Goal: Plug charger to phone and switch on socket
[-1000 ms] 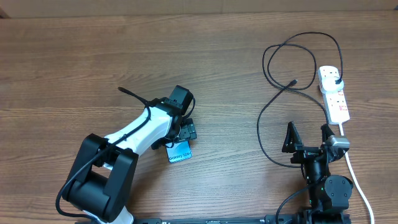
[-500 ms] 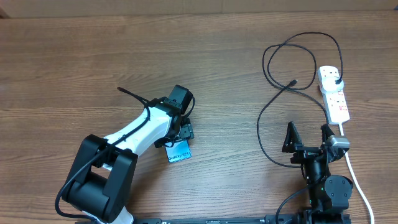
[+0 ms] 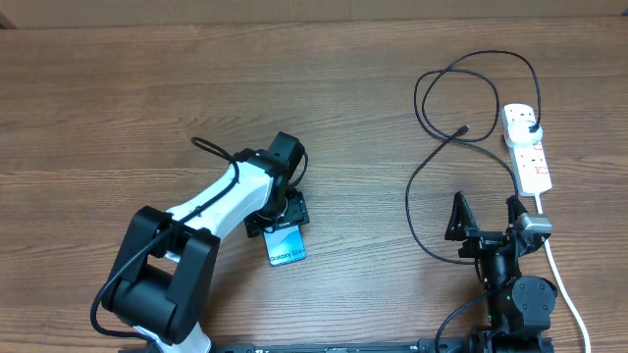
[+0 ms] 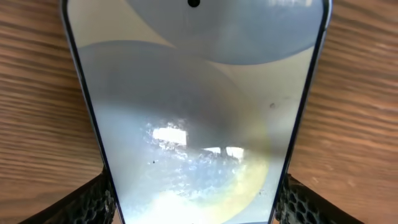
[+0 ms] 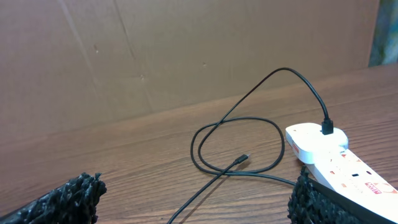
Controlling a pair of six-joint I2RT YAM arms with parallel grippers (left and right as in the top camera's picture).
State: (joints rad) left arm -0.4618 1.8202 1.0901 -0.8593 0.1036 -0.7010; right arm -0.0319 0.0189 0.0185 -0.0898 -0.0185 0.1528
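Left end effector (image 3: 287,218) clamped on the phone (image 3: 286,245) by its long edges. Arm stretched from its base toward the middle of the worktop (image 3: 147,98), wrist angled down. Phone screen up, light blue, dark text at near end. Right end effector (image 3: 485,211) spread wide, arm folded at its base. Charger (image 3: 408,201) looped just ahead, plug in socket (image 3: 527,149), tip loose, well apart from phone.

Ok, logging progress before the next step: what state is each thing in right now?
phone: screen up, nothing plugged in
charger: plug in socket, tip loose on table
socket: charger plug seated; switch position unreadable
left gripper: jaws shut on phone
right gripper: jaws open, empty
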